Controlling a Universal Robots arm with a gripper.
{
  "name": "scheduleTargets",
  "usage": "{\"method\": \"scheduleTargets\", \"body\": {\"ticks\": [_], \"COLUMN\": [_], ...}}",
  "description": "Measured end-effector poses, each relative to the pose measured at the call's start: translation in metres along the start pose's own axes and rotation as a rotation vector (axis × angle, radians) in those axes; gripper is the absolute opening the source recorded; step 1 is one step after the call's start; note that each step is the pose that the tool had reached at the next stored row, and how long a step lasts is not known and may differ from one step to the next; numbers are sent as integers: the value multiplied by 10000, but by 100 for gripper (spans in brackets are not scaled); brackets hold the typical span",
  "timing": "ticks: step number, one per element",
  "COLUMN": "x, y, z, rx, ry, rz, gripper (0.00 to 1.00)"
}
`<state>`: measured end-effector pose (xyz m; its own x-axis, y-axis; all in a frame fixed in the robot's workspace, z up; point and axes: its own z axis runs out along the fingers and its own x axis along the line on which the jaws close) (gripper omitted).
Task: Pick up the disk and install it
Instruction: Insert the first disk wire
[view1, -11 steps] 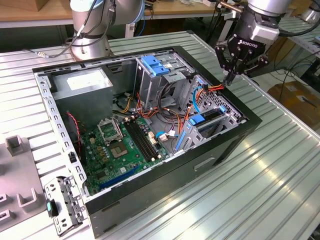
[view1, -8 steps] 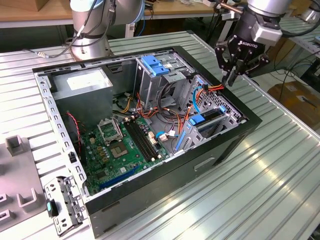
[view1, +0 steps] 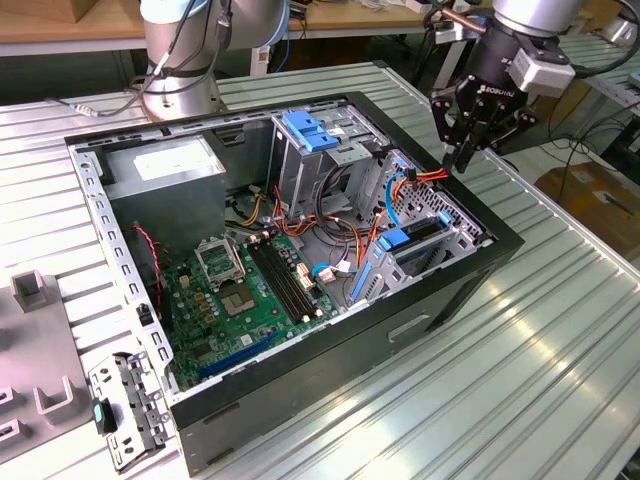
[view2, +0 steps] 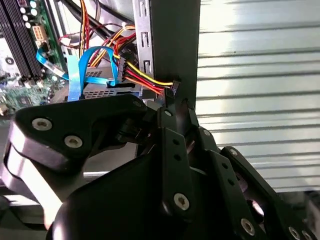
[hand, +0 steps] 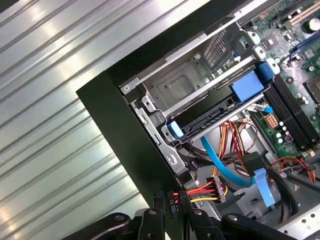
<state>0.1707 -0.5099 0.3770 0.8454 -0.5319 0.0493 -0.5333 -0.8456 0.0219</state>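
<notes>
Gripper (view1: 463, 157) hangs at the far rim of the open computer case (view1: 430, 300), on the exterior view's right; jaws drawn close together, tips right at the black plug (view2: 175, 86) on the red-and-yellow wires (view2: 142, 79) — whether they pinch it, cannot tell; disk (view1: 412, 240) lies flat in the drive cage (hand: 185, 85) inside the case, nearer than the gripper — blue end toward the motherboard (view1: 240, 290).

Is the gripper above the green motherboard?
No: in the exterior view the gripper is at the case rim by the red-yellow wires, off to the exterior view's right of the motherboard.
</notes>
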Motion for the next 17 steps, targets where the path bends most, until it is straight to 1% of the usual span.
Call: {"method": "scheduleTargets", "body": {"ticks": [1,3,5,7,9,11,13,14,15,16,17], "x": [0,-1,-2,-3,-4,-5,-5,-4,-2,-1,-1], "y": [0,0,-1,-2,-2,-2,-2,-1,-1,-1,0], "z": [8,21,48,71,87,96,99,76,29,16,15], "rx": [14,33,59,80,94,112,115,118,117,118,119], "ry": [7,14,26,35,39,34,34,32,33,32,31], "rz": [-305,-653,-1197,-1605,-1806,-1868,-1870,-1870,-1870,-1870,-1870], "gripper": [25,25,25,25,25,25,24,17,16,16,16]}}
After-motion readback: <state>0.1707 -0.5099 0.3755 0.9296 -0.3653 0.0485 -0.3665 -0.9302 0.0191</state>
